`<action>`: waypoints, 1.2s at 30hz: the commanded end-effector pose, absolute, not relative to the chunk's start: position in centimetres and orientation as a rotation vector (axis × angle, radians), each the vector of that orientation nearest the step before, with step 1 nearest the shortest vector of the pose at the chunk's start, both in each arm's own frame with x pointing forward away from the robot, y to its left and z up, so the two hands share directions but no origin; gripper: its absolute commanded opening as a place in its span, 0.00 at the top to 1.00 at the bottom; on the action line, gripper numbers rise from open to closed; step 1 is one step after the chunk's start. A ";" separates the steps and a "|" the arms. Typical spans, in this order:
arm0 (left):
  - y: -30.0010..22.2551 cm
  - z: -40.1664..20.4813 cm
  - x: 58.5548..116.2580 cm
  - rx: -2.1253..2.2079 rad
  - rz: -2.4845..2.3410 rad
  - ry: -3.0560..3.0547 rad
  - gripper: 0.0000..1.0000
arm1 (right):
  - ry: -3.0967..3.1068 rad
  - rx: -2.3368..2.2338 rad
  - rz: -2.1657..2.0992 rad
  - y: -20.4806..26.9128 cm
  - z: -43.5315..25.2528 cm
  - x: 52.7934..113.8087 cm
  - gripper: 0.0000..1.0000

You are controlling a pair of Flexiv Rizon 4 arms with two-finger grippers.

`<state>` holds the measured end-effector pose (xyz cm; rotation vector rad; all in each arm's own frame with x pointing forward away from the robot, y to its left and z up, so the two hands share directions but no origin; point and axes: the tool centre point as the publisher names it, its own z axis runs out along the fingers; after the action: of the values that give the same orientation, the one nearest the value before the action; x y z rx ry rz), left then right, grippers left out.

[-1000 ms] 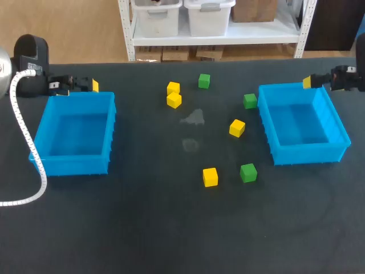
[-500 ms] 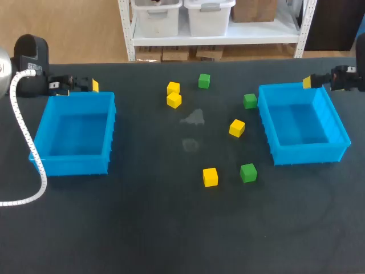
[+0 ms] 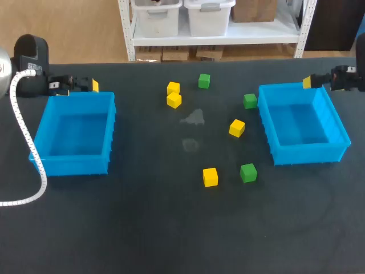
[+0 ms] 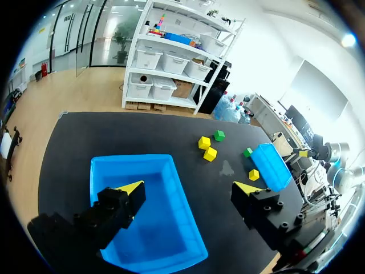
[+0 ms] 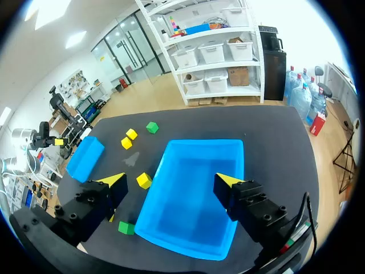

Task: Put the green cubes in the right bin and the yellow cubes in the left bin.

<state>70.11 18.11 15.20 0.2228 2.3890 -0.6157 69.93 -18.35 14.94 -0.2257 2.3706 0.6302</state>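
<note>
1. Nearest on the dark matte desk [image 3: 142, 228], a small yellow cube [image 3: 210, 177] and a small green cube [image 3: 248, 172] sit side by side without touching. The green one lies on the side of the right bin.
2. The left blue plastic bin [image 3: 74, 162] and the right blue plastic bin [image 3: 311, 154] stand well apart at the desk's two sides. All the cubes lie on the desk between them.
3. A second yellow cube [image 3: 237, 128] sits alone, nearer the right bin than the left.
4. A second green cube [image 3: 250, 101] sits just beside the right bin's far left corner.
5. A pair of yellow cubes [image 3: 174, 100] lies farther back near the middle, one right behind the other.
6. A third green cube [image 3: 204, 81] is the farthest of all, just beside that pair.
7. The left arm [image 3: 31, 54] comes in at the far left. Its left gripper [image 4: 188, 188] hangs at the left bin's far rim, pointing toward the desk's middle. The fingers [image 4: 130, 187] are wide apart and hold nothing.
8. The right arm [image 3: 349, 79] comes in at the far right. Its right gripper [image 5: 170, 181] hangs at the right bin's far rim, fingers likewise spread and holding nothing.
</note>
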 end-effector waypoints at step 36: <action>18.4 15.0 70.0 0.228 -0.629 2.379 0.00 | 2.494 -1.086 0.151 -4.1 15.7 79.8 0.00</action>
<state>70.10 18.11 15.20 0.2227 2.3891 -0.6157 76.74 -6.39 16.39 -0.9855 2.4017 0.1874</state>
